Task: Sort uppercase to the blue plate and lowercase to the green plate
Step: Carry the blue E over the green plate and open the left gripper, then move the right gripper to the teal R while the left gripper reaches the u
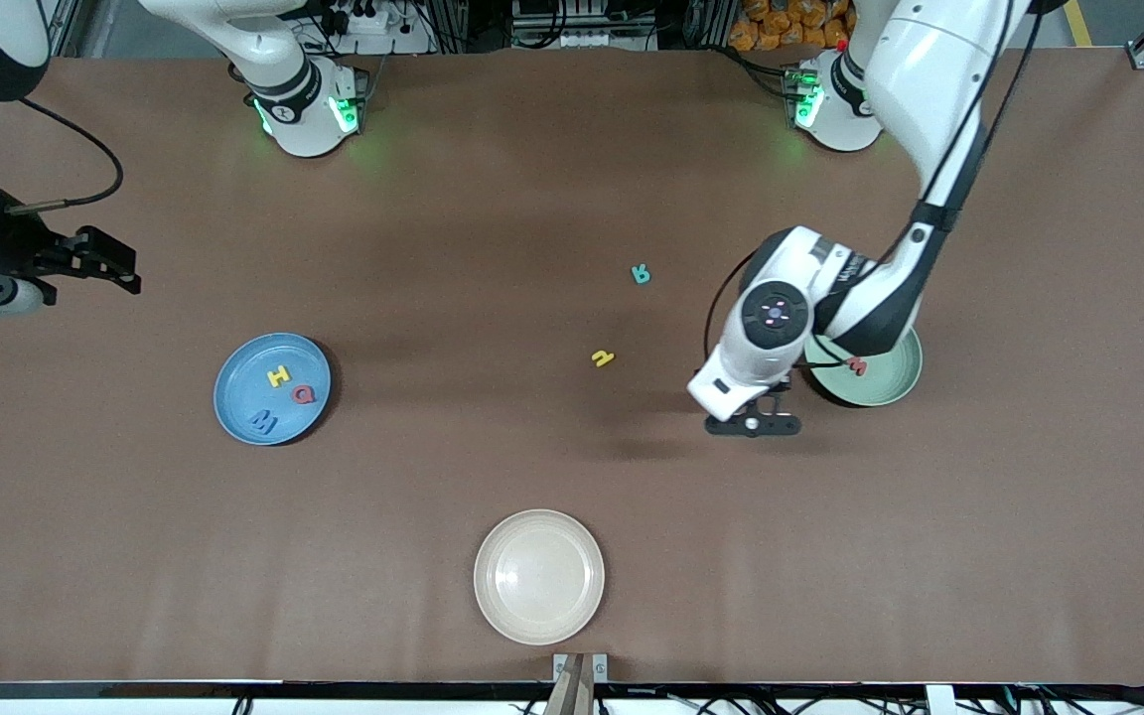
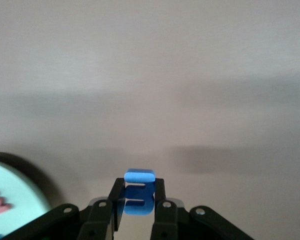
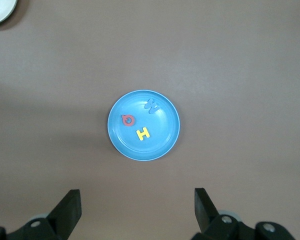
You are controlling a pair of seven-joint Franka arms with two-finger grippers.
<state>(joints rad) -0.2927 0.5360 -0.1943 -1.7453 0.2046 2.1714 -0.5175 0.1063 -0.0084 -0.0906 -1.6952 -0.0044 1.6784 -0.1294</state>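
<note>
The left tool point(image 1: 753, 424) grips a small blue letter point(image 2: 139, 192) over bare table point(image 1: 632, 516) just beside the green plate point(image 1: 895, 382), on that plate's left side in the front view, while the right tool point(image 3: 137, 212), jaws wide and empty, waits above the blue plate point(image 1: 234, 397).

Both arms wore glossy white shells with black joints and trailing black cables; green lights glowed at their bases. The left gripper point(image 1: 753, 424) and right gripper point(image 1: 100, 260) were matte black, silver screws showing.
</note>
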